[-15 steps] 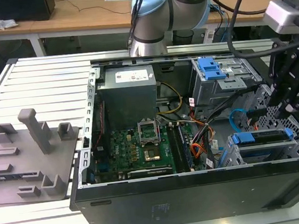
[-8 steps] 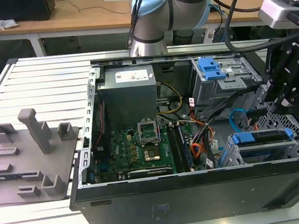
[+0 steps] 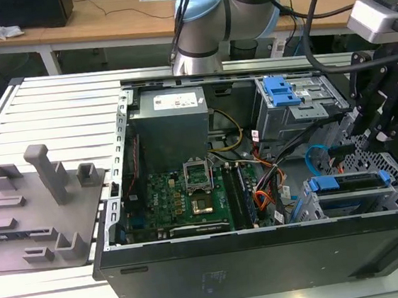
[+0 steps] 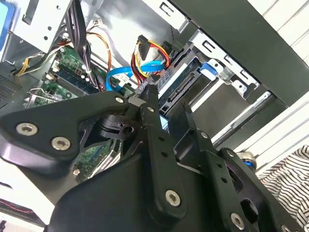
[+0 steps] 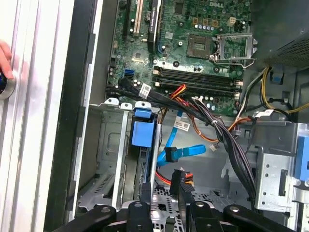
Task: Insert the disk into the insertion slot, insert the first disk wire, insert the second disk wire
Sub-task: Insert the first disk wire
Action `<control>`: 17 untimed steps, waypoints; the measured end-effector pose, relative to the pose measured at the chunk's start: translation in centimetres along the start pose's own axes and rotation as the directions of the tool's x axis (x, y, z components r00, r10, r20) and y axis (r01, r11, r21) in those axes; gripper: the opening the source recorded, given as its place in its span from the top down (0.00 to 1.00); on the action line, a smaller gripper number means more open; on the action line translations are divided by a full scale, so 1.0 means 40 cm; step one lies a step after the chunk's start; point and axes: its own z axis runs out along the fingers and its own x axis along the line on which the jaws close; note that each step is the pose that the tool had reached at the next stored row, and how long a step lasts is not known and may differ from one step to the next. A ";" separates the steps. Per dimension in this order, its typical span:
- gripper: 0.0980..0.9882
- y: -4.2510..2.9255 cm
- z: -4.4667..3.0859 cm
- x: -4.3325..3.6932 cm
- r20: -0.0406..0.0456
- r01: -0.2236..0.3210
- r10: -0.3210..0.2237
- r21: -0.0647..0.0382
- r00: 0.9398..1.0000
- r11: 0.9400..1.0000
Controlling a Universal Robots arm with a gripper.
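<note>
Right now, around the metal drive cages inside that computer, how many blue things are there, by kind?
Blue latch: 1
Blue disk carrier: 1
Light-blue disk wire: 1
Total: 3

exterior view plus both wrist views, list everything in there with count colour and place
open black metal computer case: one, black, on the slatted table
green motherboard: one, green, case floor
disk in bright blue plastic carrier: one, blue-framed, in the insertion slot
grey perforated sheet-metal insertion slot: one, grey, case end at exterior view's right
thin flat light-blue second disk wire: one, light blue, looped beside the slot
orange, yellow and black wire bundle: one, mixed, between motherboard and slot
grey moulded fixture plate: one, grey, exterior view's left
black gripper: one, black, over the slot
</note>
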 end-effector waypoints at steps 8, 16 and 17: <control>0.70 0.006 0.011 -0.001 0.000 -0.004 0.004 0.000 1.000 1.000; 0.70 0.007 0.040 -0.015 0.000 -0.003 0.003 0.000 1.000 1.000; 0.70 0.006 0.041 -0.020 0.000 -0.003 0.003 0.000 1.000 1.000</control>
